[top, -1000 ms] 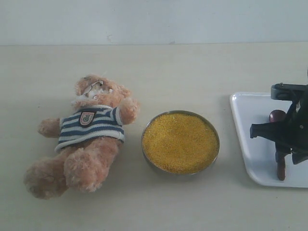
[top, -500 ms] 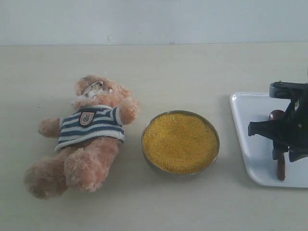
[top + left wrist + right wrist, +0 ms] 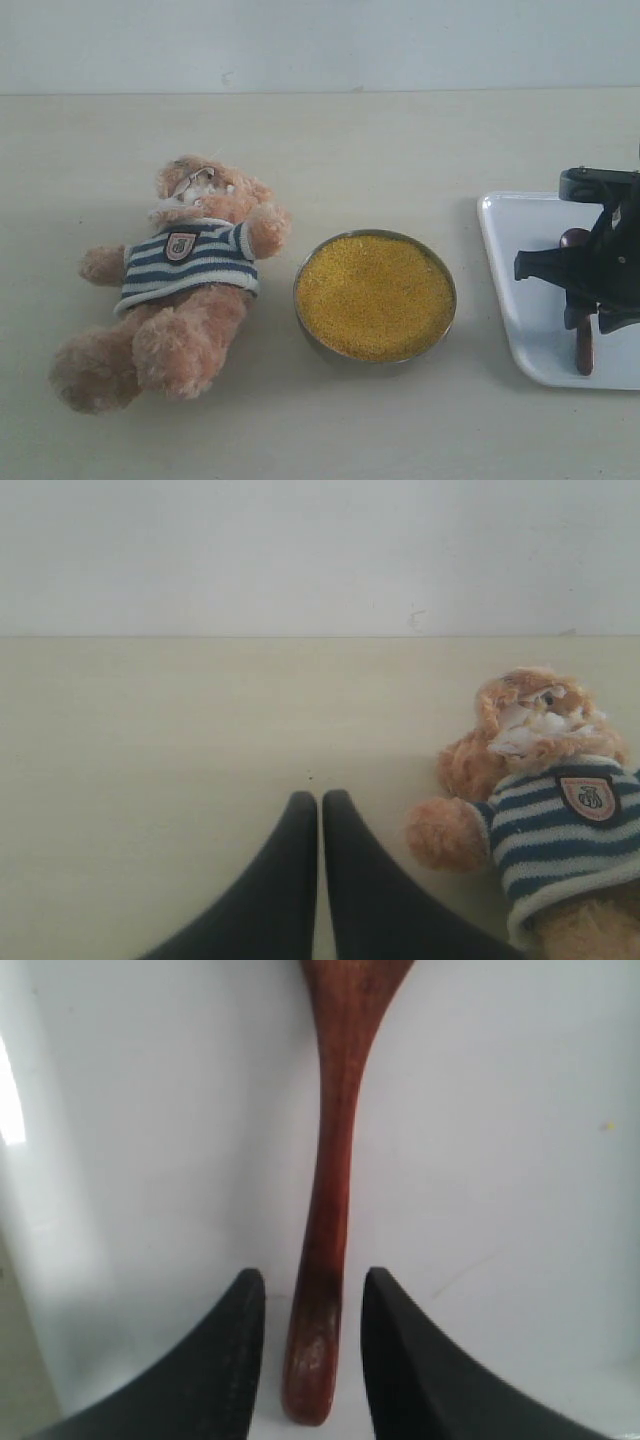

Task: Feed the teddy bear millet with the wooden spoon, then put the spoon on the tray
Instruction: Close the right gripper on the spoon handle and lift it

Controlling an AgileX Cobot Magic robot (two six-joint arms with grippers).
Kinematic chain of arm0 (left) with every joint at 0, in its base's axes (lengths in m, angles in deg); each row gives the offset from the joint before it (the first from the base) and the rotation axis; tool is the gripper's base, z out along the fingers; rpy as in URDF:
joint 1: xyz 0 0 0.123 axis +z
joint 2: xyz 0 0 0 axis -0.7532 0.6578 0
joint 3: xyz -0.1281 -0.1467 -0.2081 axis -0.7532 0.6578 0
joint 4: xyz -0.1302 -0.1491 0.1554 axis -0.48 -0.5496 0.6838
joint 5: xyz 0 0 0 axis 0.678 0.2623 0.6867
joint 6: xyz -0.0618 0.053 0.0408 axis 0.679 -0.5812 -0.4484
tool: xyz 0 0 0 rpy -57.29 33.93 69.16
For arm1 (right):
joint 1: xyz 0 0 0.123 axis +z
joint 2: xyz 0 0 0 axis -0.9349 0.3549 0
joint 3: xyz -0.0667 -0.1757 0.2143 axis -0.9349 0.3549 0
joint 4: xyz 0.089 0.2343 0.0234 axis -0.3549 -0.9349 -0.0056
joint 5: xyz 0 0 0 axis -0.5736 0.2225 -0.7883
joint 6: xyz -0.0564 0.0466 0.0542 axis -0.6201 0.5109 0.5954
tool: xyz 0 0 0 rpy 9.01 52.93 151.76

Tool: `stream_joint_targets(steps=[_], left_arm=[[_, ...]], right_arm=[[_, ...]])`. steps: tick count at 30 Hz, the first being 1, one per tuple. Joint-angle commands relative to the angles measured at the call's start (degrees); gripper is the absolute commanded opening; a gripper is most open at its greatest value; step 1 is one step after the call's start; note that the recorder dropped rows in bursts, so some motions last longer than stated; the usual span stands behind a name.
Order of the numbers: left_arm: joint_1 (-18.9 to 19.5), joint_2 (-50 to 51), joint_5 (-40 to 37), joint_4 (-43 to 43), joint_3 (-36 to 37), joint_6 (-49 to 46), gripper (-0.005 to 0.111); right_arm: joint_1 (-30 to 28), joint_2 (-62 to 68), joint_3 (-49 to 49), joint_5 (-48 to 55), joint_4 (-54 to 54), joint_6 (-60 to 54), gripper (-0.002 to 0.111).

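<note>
The wooden spoon (image 3: 335, 1160) lay flat on the tray (image 3: 515, 300) at the right of the worktop (image 3: 400, 150). The right tool (image 3: 312, 1278) hung over it, jaws open astride the handle with a gap on each side. The millet (image 3: 375, 295) and the teddy bear (image 3: 175, 280) lay well clear to the left. The left tool (image 3: 320, 802) was closed and empty, near the bear.

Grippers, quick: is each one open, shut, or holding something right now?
Left gripper: jaws shut, holding nothing.
Right gripper: jaws open either side of the dark reddish-brown wooden spoon, its thin handle between them, not clamped.
</note>
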Motion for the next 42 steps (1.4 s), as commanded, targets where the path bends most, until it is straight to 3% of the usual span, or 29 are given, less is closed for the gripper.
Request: stream_joint_targets(steps=[1, 17, 19, 23, 31, 42], left_arm=[[-0.2, -0.1, 0.3, -0.2, -0.2, 0.0, 0.004], [-0.2, -0.1, 0.3, -0.2, -0.2, 0.0, 0.004], [-0.2, -0.1, 0.3, -0.2, -0.2, 0.0, 0.004], [-0.2, -0.1, 0.3, -0.2, -0.2, 0.0, 0.004], [-0.2, -0.1, 0.3, -0.2, -0.2, 0.0, 0.004], [-0.2, -0.1, 0.3, -0.2, -0.2, 0.0, 0.004]], right_arm=[[-0.3, -0.1, 0.4, -1.0, 0.1, -0.2, 0.031], [-0.3, 5.0, 2.7, -5.3, 0.3, -0.1, 0.031], [-0.3, 5.0, 2.7, -5.3, 0.5, -0.1, 0.024], [-0.3, 5.0, 2.7, -5.3, 0.5, -0.2, 0.000], [-0.3, 3.8, 2.7, -4.2, 6.3, -0.9, 0.000], [-0.2, -7.7, 2.7, 0.6, 6.3, -7.8, 0.000]])
